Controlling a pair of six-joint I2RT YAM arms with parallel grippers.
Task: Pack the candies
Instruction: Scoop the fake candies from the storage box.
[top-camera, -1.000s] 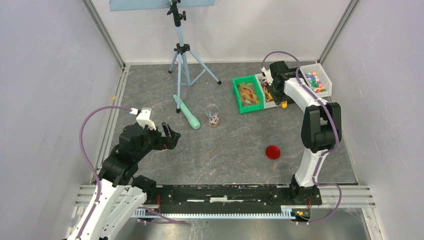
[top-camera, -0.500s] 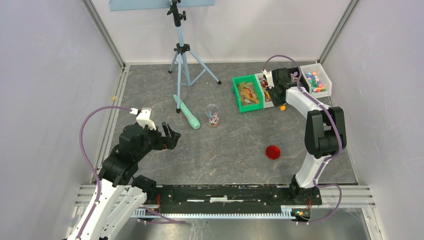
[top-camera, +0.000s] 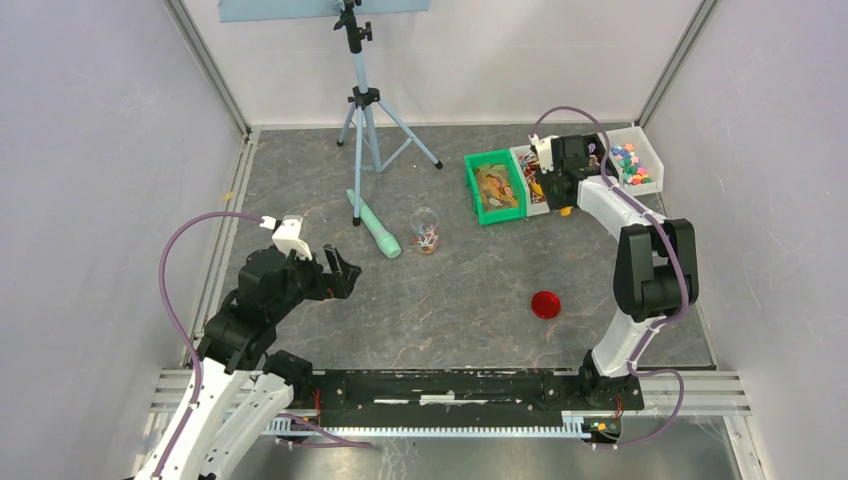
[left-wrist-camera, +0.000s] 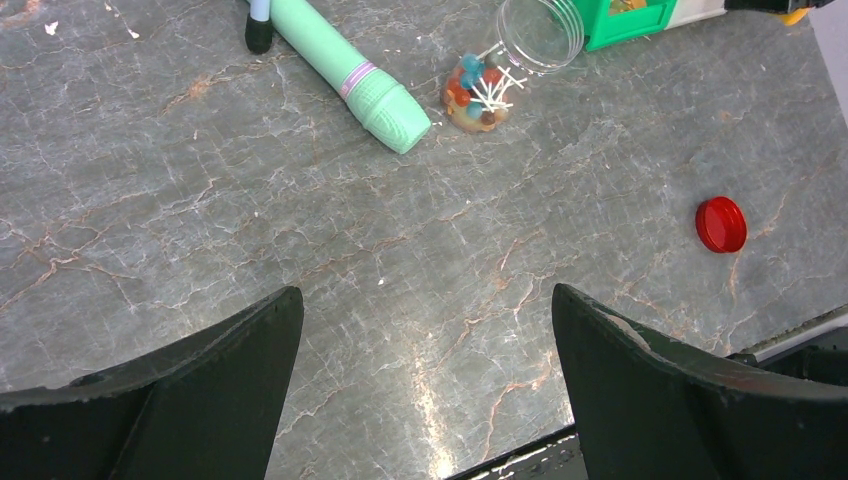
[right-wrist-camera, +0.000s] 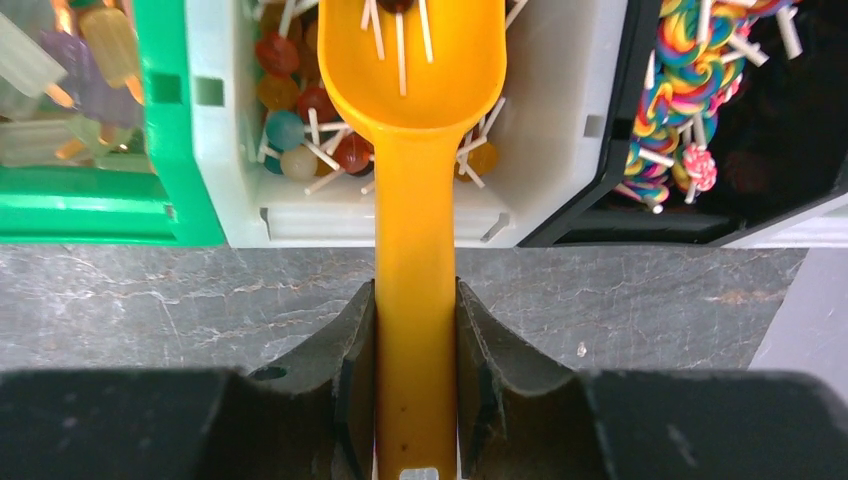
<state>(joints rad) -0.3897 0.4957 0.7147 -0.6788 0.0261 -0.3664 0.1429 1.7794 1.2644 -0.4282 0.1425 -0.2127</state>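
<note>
The candies (right-wrist-camera: 300, 130) are small round sweets on white sticks in mixed colours, lying in a white bin (right-wrist-camera: 300, 222). My right gripper (right-wrist-camera: 415, 290) is shut on the handle of an orange scoop (right-wrist-camera: 410, 70). The scoop's bowl hangs over that bin with a few sticks in it. In the top view the right gripper (top-camera: 553, 185) is at the bins at the back right. More candies (left-wrist-camera: 475, 95) sit in a clear jar (left-wrist-camera: 530, 35) mid-table. A red lid (top-camera: 545, 304) lies apart from the jar. My left gripper (left-wrist-camera: 428, 293) hovers open over bare table.
A green bin (top-camera: 494, 187) of ice-pop shapes stands left of the white bin, a black bin (right-wrist-camera: 800, 150) of swirl lollipops right of it, and another white bin (top-camera: 632, 160) further right. A mint-green cylinder (top-camera: 375, 225) lies beside the jar. A tripod (top-camera: 365, 110) stands behind.
My right arm's elbow and wrist have shifted a little to the right at the bins, still holding the scoop. The left arm has not moved.
</note>
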